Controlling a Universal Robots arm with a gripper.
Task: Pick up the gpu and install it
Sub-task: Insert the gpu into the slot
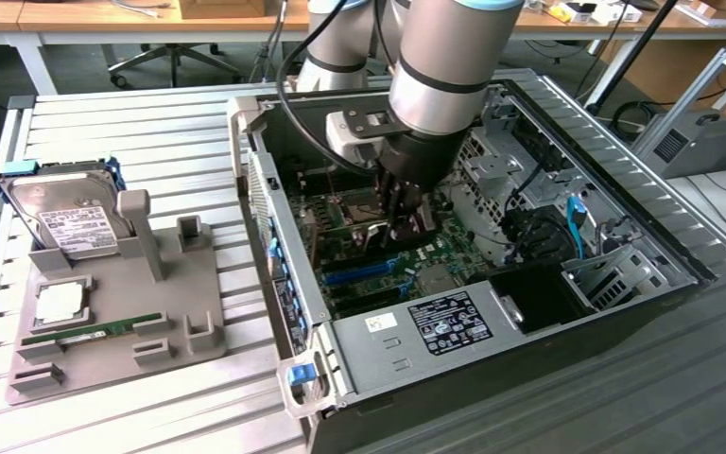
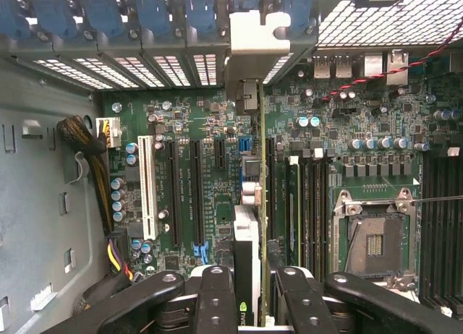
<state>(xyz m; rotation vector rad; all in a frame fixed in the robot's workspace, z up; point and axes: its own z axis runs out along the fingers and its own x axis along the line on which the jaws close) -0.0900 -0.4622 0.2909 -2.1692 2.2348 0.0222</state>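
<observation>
The hand is clamped on the gpu, held edge-on over the motherboard. The card's bracket end is at the rear wall of the open computer case, with narrow gaps to the slots alongside. The case lies on the slatted surface.

A slatted metal surface carries a grey parts stand and, just beside it, an open computer case.

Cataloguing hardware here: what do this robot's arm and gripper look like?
The arm is silver-grey cylindrical tubing with a black cable alongside. A pale block sits at its wrist. The gripper is black, its fingers dotted with round screws.
</observation>
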